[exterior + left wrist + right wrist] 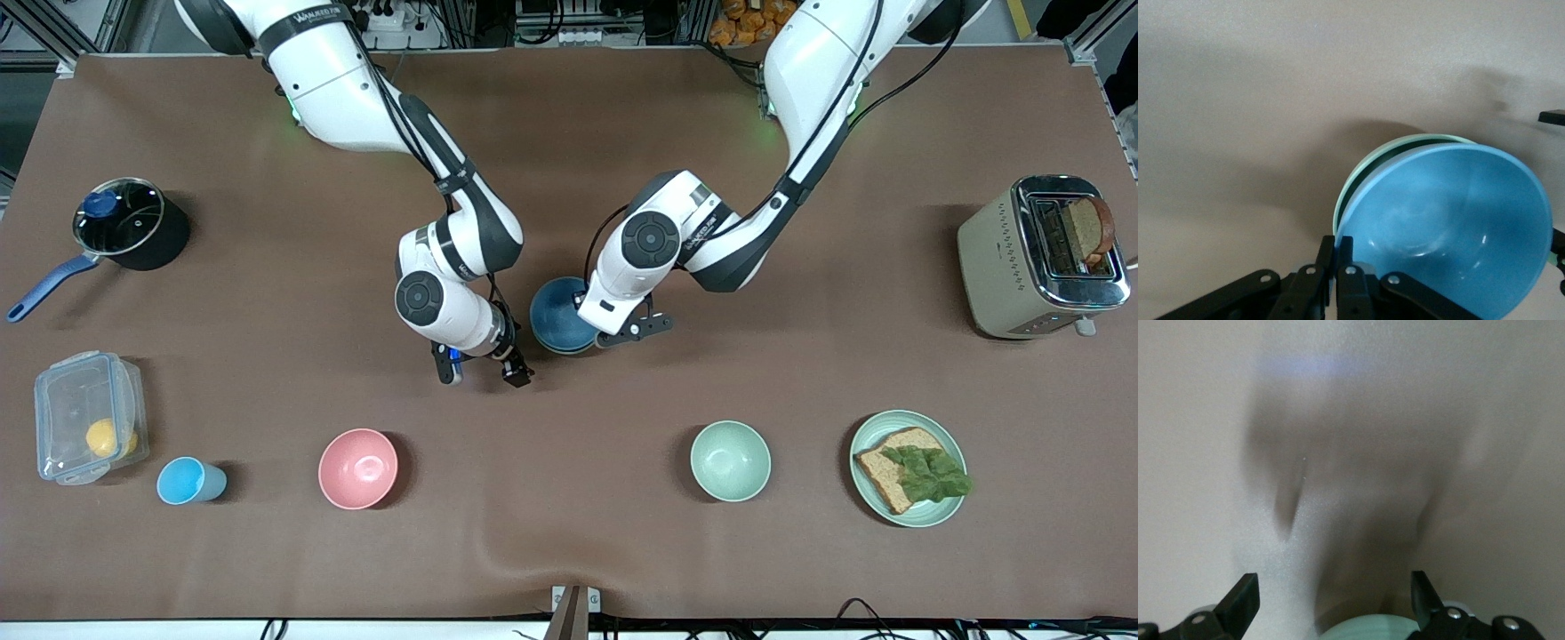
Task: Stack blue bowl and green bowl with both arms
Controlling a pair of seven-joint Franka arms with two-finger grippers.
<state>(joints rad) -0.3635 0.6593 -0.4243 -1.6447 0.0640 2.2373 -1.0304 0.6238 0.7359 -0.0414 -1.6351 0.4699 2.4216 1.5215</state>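
The blue bowl (558, 316) sits near the table's middle, nested in the green bowl (1405, 141). In the left wrist view the blue bowl (1451, 227) leans inside the green rim. In the front view the green bowl is hidden under the blue one. My left gripper (605, 340) is shut on the blue bowl's rim (1337, 248). My right gripper (480, 372) is open and empty, low over bare table beside the bowls, toward the right arm's end. In its wrist view (1331, 587) a pale green curved edge (1368, 630) shows between the fingers.
Nearer the front camera stand a pink bowl (357, 468), a mint-green bowl (730, 460), a green plate with bread (942, 511), a light-blue cup (189, 481) and a clear lidded container (87, 416). A pot (129, 224) and a toaster (1040, 258) stand at the table's ends.
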